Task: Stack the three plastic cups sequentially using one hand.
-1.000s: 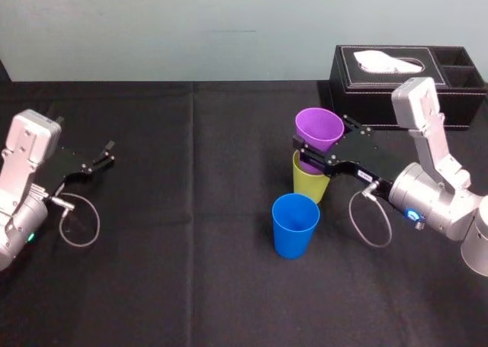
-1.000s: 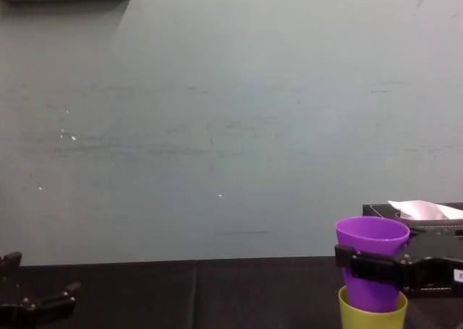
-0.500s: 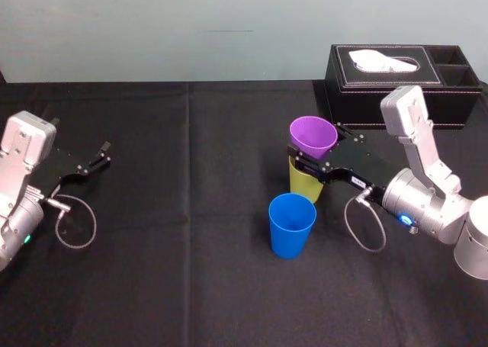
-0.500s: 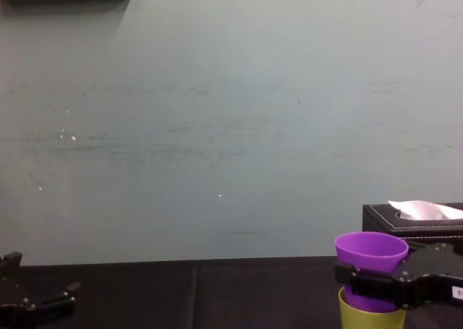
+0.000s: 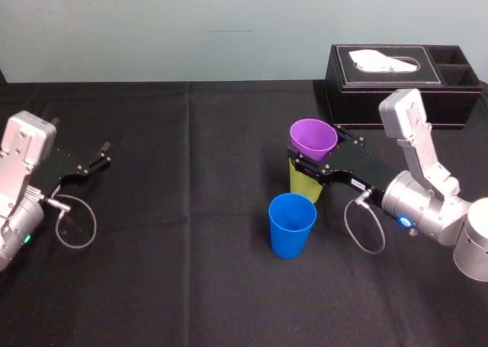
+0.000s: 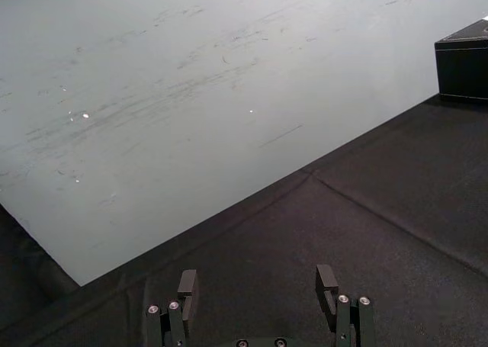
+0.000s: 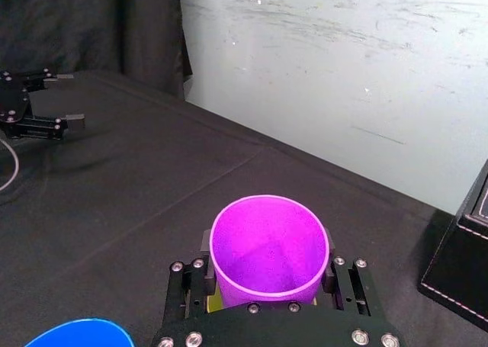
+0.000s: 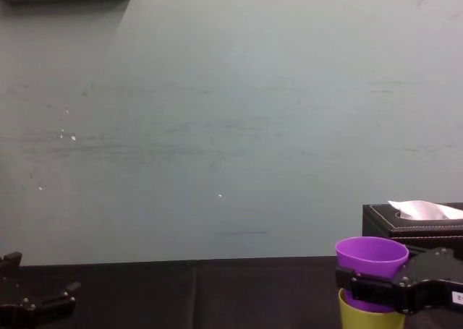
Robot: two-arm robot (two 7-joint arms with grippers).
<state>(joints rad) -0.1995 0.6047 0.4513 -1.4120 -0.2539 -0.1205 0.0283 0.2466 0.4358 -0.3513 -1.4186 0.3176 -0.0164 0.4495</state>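
My right gripper (image 5: 320,150) is shut on the purple cup (image 5: 313,137), one finger on each side of its wall just under the rim. That cup stands upright with its bottom sunk into the lime-green cup (image 5: 303,184) on the black cloth. In the right wrist view the purple cup (image 7: 269,244) sits between the fingers (image 7: 197,274), mouth open and empty. The blue cup (image 5: 291,223) stands alone, upright, just in front of the pair. The left gripper (image 5: 103,152) rests open at the far left, holding nothing.
A black leather tissue box (image 5: 396,84) with a white tissue stands at the back right, behind the right arm. A black cloth (image 5: 191,271) covers the table, bare through the middle and front. A pale wall (image 8: 217,126) rises behind.
The right gripper has lowered the purple cup deeper into the lime-green cup. The blue cup and the left arm have stayed put.
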